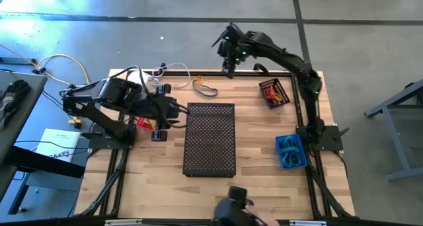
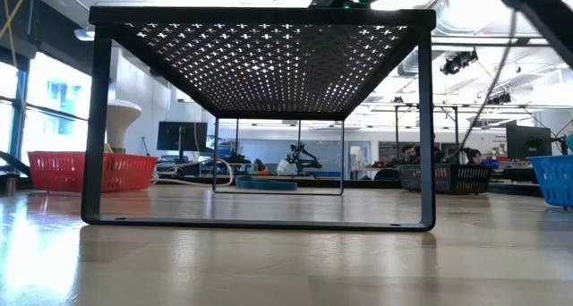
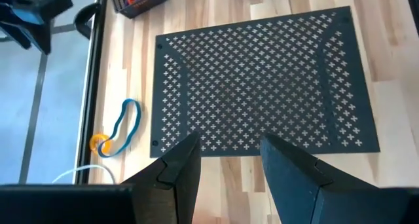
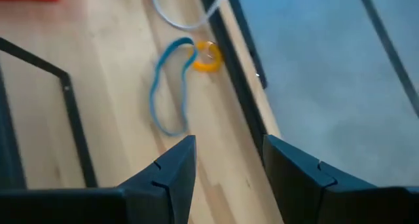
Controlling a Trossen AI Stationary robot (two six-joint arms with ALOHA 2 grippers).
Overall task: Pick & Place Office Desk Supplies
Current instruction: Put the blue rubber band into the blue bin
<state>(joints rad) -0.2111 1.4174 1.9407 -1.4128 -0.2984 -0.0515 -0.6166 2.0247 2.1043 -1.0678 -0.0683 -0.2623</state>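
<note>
With its fingers apart, the right hand (image 4: 226, 175) hovers above the limp, light blue band (image 4: 169, 86) at the table's (image 1: 251, 130) far edge, best pinched across one strand.

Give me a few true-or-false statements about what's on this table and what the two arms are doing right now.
1. A black perforated stand sits mid-table. True.
2. The right gripper holds the blue band. False: its fingers are open and empty, above the band.
3. The blue band lies beside a yellow loop near the table edge. True.
4. The blue basket is on the left arm's side. False: it sits by the right arm's base.
5. The left gripper grips the stand. False: it is open, holding nothing.
</note>
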